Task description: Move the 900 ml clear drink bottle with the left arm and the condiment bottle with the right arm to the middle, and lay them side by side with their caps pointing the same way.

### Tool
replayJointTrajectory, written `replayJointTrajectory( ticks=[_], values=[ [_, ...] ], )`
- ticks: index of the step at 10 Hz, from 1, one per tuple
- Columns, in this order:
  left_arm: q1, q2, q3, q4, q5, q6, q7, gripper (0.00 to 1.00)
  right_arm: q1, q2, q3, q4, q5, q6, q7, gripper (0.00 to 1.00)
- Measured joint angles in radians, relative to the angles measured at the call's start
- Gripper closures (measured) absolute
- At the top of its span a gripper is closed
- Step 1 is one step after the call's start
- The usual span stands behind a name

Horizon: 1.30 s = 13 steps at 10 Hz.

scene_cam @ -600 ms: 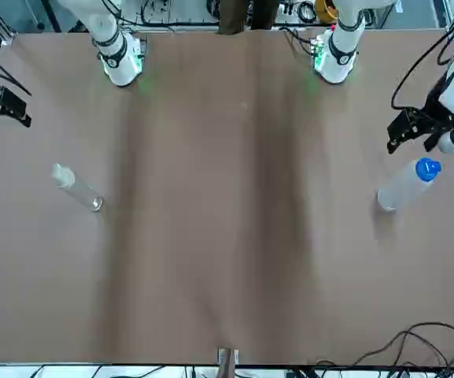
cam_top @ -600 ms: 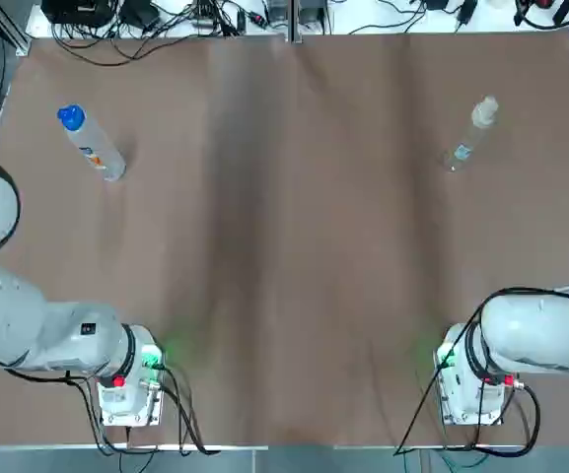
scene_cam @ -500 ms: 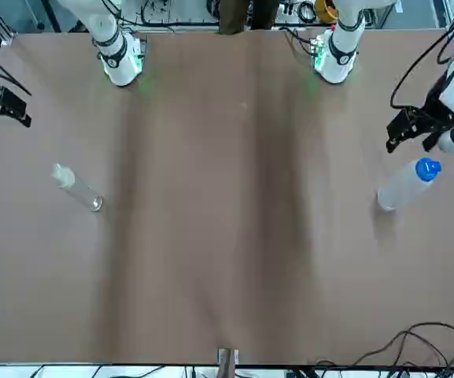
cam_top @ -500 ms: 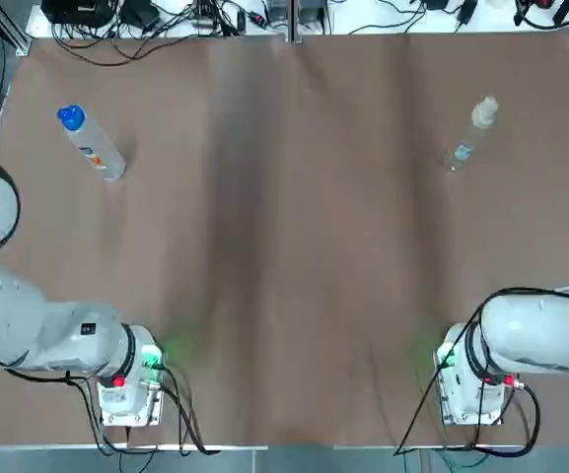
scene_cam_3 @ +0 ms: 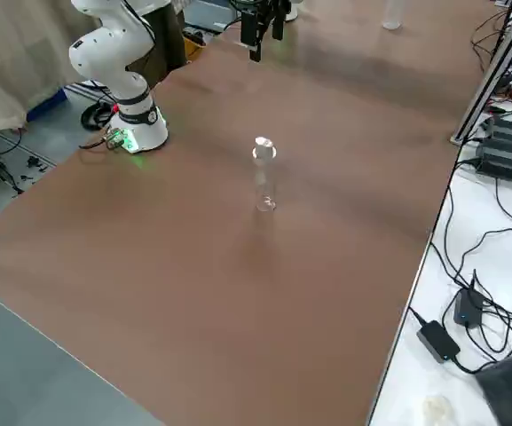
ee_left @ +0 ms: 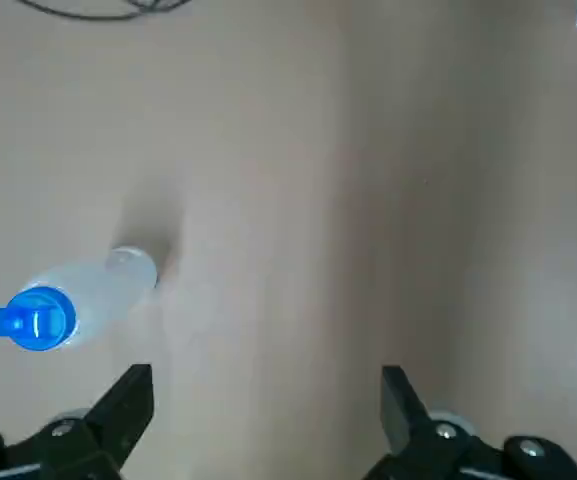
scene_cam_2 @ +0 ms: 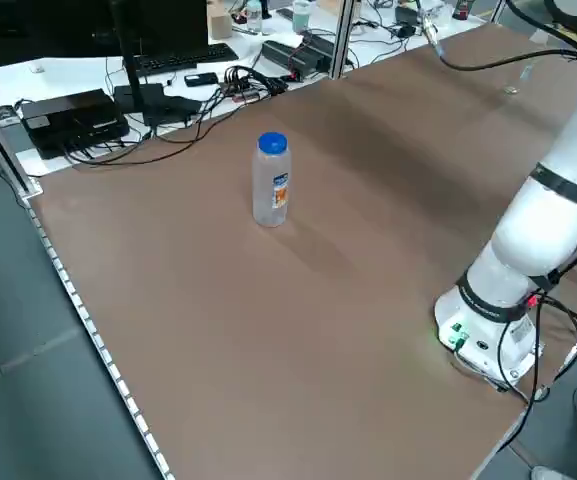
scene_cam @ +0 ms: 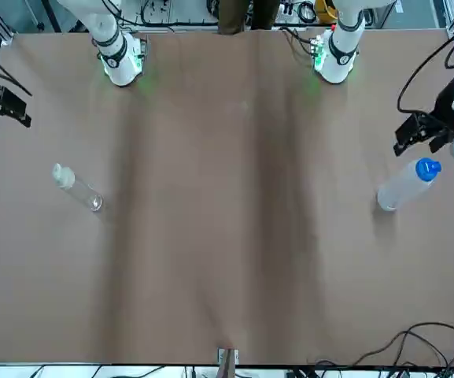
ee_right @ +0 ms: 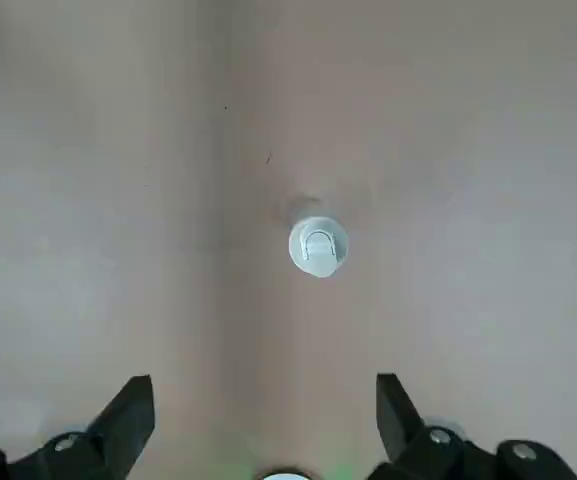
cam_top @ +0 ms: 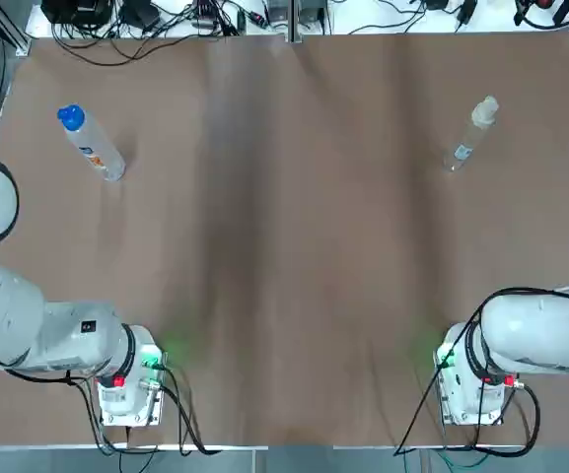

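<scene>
The clear drink bottle [cam_top: 89, 143] with a blue cap stands upright at the far left of the table, also in the left side view [scene_cam_2: 270, 180]. My left gripper [scene_cam: 430, 135] hovers open above and just behind it; in the left wrist view the drink bottle [ee_left: 73, 300] lies off to one side of the left gripper [ee_left: 263, 410]. The small condiment bottle [cam_top: 469, 133] with a white cap stands upright at the far right. My right gripper [scene_cam: 2, 106] hangs open well above the table, and its wrist view looks straight down on the condiment bottle's cap [ee_right: 318, 246].
The brown table [cam_top: 284, 256] bears only the two bottles. Both arm bases [cam_top: 126, 389] [cam_top: 476, 384] sit at the near edge. Cables and boxes [scene_cam_2: 118, 95] lie beyond the far edge.
My left gripper has shifted slightly outward, toward the table's left edge, above the drink bottle. The right gripper and both bottles have not moved.
</scene>
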Motion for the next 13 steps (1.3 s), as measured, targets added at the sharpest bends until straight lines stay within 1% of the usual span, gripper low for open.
replayJointTrajectory(
  ticks=[2, 3, 4, 6, 7, 8, 10, 11, 13],
  values=[
    [0.025, 0.042, 0.002, -0.03, 0.0, -0.021, 0.0, 0.0, 0.0, 0.0, 0.0, 0.0, 0.0, 0.0, 0.0, 0.02],
    [0.047, 0.055, 0.002, -0.068, 0.0, 0.005, 0.002, 0.0, 0.0, 0.0, 0.0, 0.0, 0.0, 0.0, 0.0, 0.02],
    [0.079, 0.056, 0.002, -0.134, 0.0, 0.073, 0.012, 0.0, 0.0, 0.0, 0.0, 0.0, 0.0, 0.0, 0.0, 0.02],
    [0.138, 0.041, 0.003, -0.292, 0.0, 0.239, 0.076, 0.0, 0.0, 0.0, 0.0, 0.0, 0.0, 0.003, 0.0, 0.02],
    [0.167, 0.028, 0.003, -0.343, 0.0, 0.281, 0.119, 0.0, 0.0, 0.0, 0.0, -0.001, 0.0, 0.012, 0.0, 0.02],
    [0.199, 0.015, 0.003, -0.368, 0.0, 0.292, 0.175, 0.0, 0.0, 0.002, 0.0, -0.005, 0.0, 0.028, 0.0, 0.02],
    [0.265, -0.018, 0.004, -0.4, 0.004, 0.295, 0.297, 0.0, 0.0, 0.011, -0.001, -0.037, 0.0, 0.081, 0.0, 0.02],
    [0.288, -0.039, 0.004, -0.421, 0.005, 0.313, 0.328, 0.0, 0.0, 0.017, -0.001, -0.07, 0.0, 0.121, 0.0, 0.03],
    [0.309, -0.065, 0.004, -0.495, 0.006, 0.404, 0.358, 0.0, 0.0, 0.025, -0.001, -0.143, 0.0, 0.198, -0.001, 0.04]
  ],
)
